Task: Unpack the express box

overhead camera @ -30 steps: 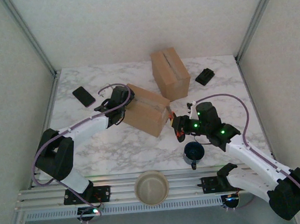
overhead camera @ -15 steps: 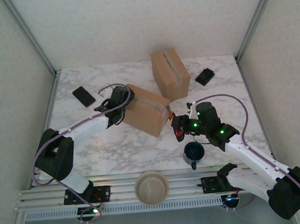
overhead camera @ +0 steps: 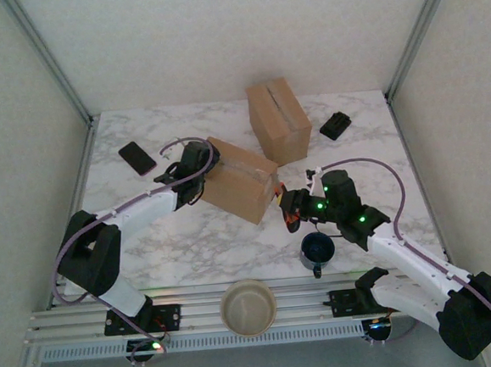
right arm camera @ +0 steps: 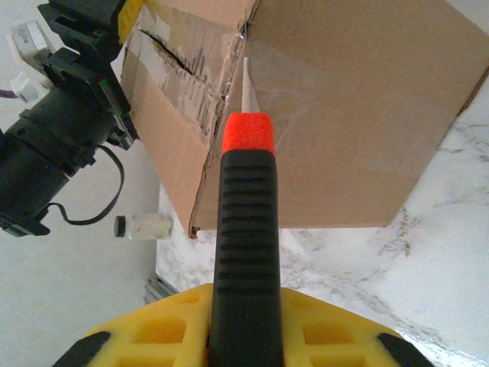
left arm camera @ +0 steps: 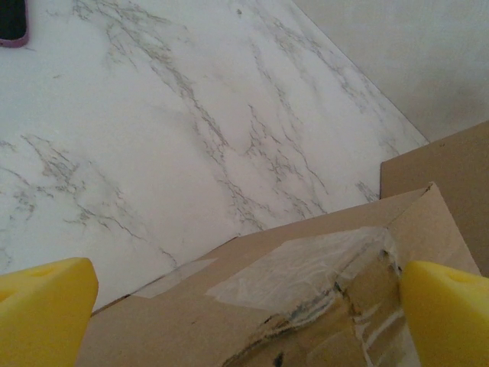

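One marble desk (overhead camera: 190, 239) carries two cardboard boxes: the taped express box (overhead camera: 241, 179) at centre and a second box (overhead camera: 279, 121) close behind it. The left pincer (overhead camera: 195, 169), spread wide, straddles the express box's left end, where the tape is torn. The right pincer (overhead camera: 292, 207), at the box's right end, pinches a black-handled knife (right arm camera: 246, 229) whose blade tip lies on the taped corner edge.

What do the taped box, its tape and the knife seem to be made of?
The taped box: matte brown cardboard, its torn edge fibrous. The tape: clear glossy film, probably plastic. The knife: ribbed black handle, likely plastic or rubber; pale blade, material unclear.
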Tool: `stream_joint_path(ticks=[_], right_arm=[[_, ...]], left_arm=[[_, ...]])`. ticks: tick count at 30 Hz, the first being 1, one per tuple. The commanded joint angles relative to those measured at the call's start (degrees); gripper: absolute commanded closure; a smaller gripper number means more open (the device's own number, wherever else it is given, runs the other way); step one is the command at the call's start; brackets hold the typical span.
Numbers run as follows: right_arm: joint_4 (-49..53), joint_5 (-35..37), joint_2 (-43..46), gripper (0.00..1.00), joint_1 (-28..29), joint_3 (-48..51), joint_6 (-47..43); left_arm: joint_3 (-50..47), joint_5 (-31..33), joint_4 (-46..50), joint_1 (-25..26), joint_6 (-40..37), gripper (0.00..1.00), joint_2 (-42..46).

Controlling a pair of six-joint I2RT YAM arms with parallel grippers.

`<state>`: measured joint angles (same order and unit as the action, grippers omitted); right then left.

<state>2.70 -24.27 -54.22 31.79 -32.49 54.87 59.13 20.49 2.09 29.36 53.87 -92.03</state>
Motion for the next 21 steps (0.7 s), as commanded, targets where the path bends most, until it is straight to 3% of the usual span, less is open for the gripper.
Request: stream_joint_path(ticks=[1, 21], right_arm=[[-2.8, -4.1, 0.0, 1.0, 0.1, 2.0, 3.2], [-3.7, -7.0, 3.3, 1.0, 0.7, 3.7, 7.3]], left_arm=[[-3.5, -4.5, 8.8, -0.1, 0.7, 0.0, -3.7], [-3.3, -5.0, 8.7, -0.2, 0.8, 0.0, -4.7]])
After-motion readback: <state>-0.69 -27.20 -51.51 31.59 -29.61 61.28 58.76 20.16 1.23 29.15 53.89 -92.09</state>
